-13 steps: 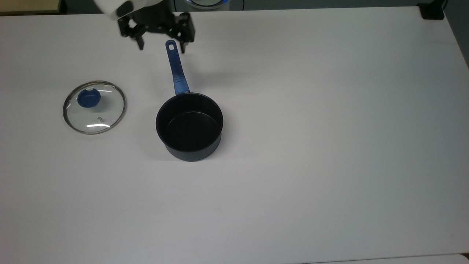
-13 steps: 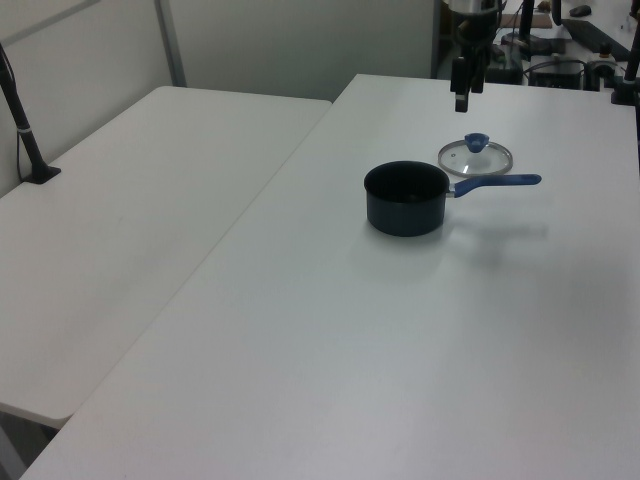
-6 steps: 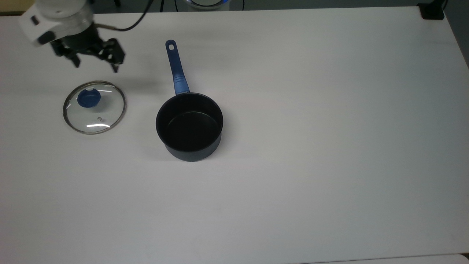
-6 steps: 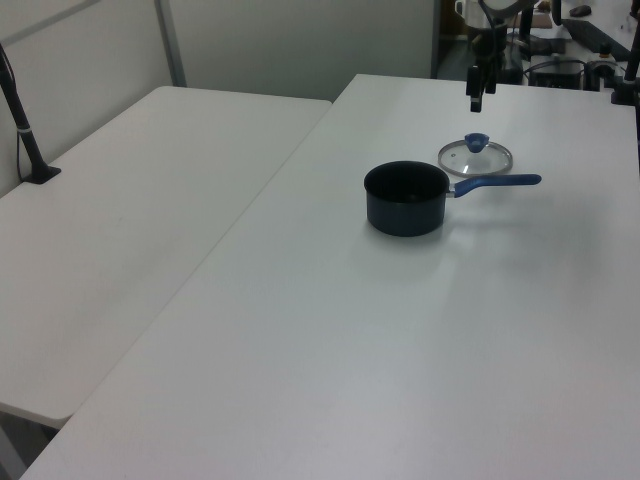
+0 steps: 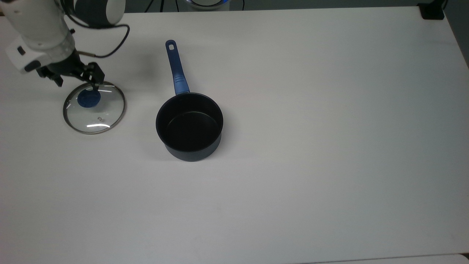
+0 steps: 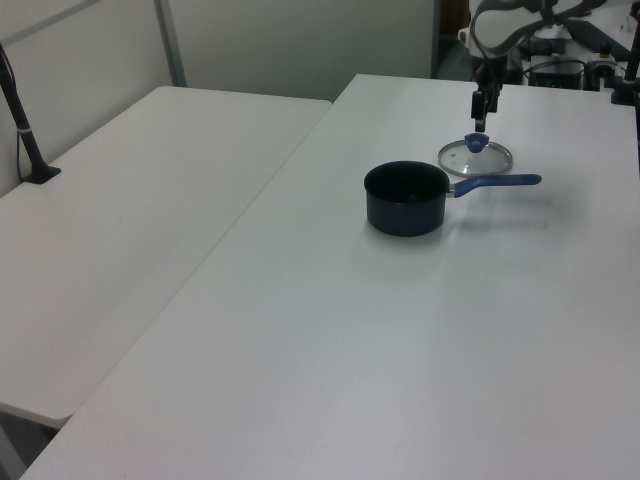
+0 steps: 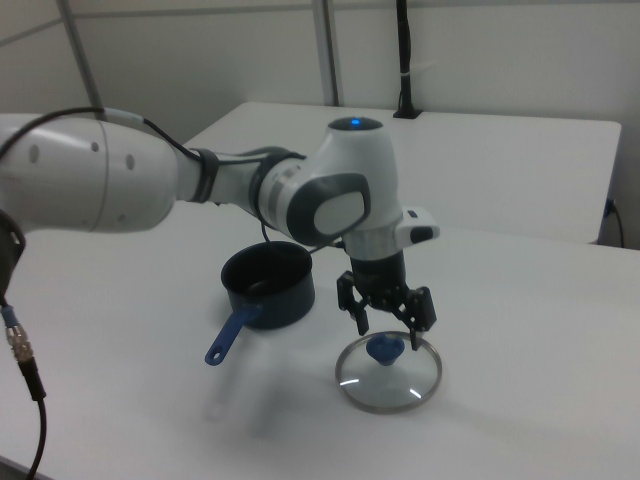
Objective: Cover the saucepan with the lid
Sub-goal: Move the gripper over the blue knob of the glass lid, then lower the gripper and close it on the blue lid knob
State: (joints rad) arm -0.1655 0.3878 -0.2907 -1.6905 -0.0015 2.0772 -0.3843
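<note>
The lid (image 5: 94,107) lies flat on the white table (image 5: 311,146), with its blue knob (image 5: 88,98) sticking up. It is at the top view's left, well apart from the saucepan (image 5: 189,126). In the right view the lid (image 7: 389,373) sits in front of the pan (image 7: 268,285), toward the right view's right. In the left view the lid (image 6: 475,156) lies just behind the pan's handle (image 6: 495,183).

The saucepan stands upright with nothing in it — black inside, dark blue outside. In the top view its long blue handle (image 5: 176,69) points up, away from the pan, and has a hole at its end.

My pincer (image 7: 388,323) hangs right over the knob (image 7: 385,349). My two fingers (image 7: 358,314) are spread wide, one on each side above the knob, and they hold nothing. In the top view my pincer (image 5: 75,80) is at the lid's upper edge. In the left view my pincer (image 6: 481,122) points straight down at the lid.

My white arm (image 7: 130,190) reaches in from the right view's left — a black cable (image 5: 110,47) loops beside it in the top view.
</note>
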